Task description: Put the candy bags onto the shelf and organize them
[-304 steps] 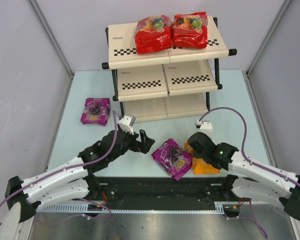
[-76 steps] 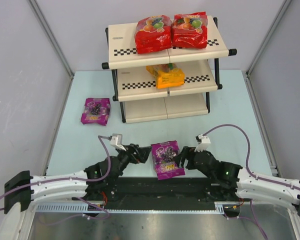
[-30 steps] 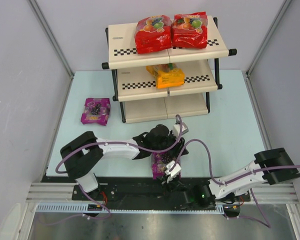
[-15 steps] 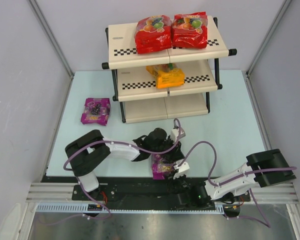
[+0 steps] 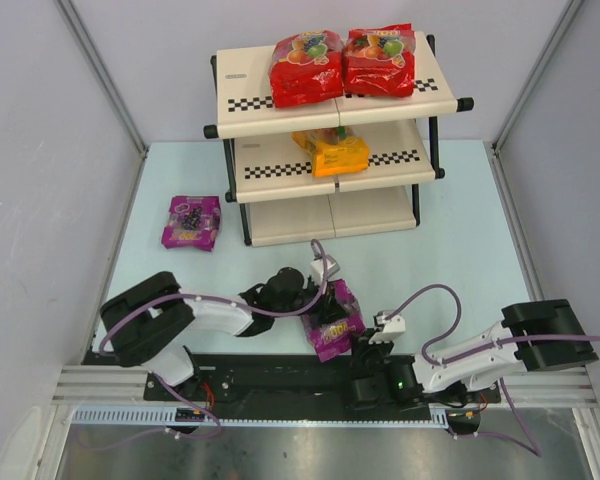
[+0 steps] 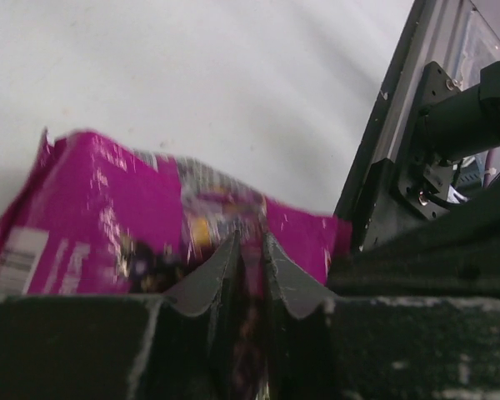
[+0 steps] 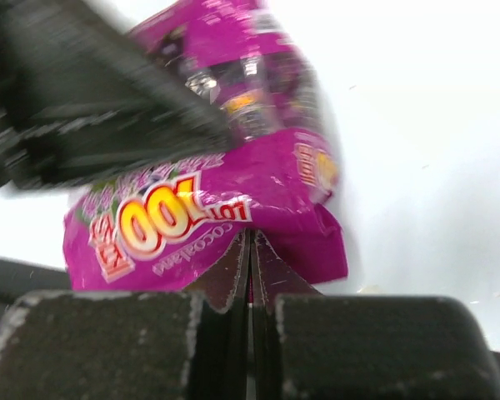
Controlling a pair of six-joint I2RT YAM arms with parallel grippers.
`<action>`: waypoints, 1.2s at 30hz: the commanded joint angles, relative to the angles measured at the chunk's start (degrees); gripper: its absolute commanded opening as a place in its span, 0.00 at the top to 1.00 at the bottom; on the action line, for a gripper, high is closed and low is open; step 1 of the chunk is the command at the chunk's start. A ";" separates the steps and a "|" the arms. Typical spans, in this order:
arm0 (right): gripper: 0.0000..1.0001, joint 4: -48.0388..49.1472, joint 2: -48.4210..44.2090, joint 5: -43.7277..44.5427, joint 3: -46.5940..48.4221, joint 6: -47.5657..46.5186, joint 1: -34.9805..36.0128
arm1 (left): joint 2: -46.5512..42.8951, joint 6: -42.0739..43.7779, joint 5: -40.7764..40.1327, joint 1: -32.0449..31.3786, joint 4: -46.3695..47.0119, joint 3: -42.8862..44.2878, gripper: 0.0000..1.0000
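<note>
- Top view: since half a second ago the left arm has drawn back toward its base, and the near purple bag (image 5: 338,325) lies more uncovered. The left pincer (image 5: 326,302) sits on the bag's far end. The right pincer (image 5: 364,346) is at its near right corner.
- The bag lies on a pale blue worktop (image 5: 460,230), near its front edge, with grey walls (image 5: 40,150) around.
- Five candy bags in all. The left red bag (image 5: 306,68) and right red bag (image 5: 380,60) lie side by side on the top tier of the shelf (image 5: 270,162). One orange bag (image 5: 335,152) lies on the middle tier. The far purple bag (image 5: 191,221) lies on the worktop, left of the shelf.
- Left wrist view: the left pincer (image 6: 250,243) is nearly closed, over the near purple bag (image 6: 108,212).
- Right wrist view: the right pincer (image 7: 250,237) is fully closed, its tips at the lower edge of the near purple bag (image 7: 233,187). Whether it holds the seam cannot be told.
</note>
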 commanded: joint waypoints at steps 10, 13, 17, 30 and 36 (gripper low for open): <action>1.00 25.82 -10.92 -5.74 -9.62 -27.55 -14.16 | -18.90 -8.89 -7.39 -0.80 -8.05 -14.87 0.82; 1.00 36.22 -12.78 -12.96 -13.23 -34.59 -19.79 | -22.68 -10.65 -9.14 -2.20 -9.19 -17.60 0.82; 1.00 37.47 -14.36 -15.43 -12.01 -40.57 -23.67 | -29.18 -12.15 -13.71 -4.67 -14.62 -18.23 0.83; 1.00 22.71 -24.56 -10.79 -7.18 -39.70 -14.99 | -33.52 2.18 -21.66 6.92 -27.66 0.94 0.89; 1.00 18.04 -19.29 -7.69 -2.78 -32.42 -4.52 | -16.85 4.90 -13.39 13.26 -16.67 4.45 0.92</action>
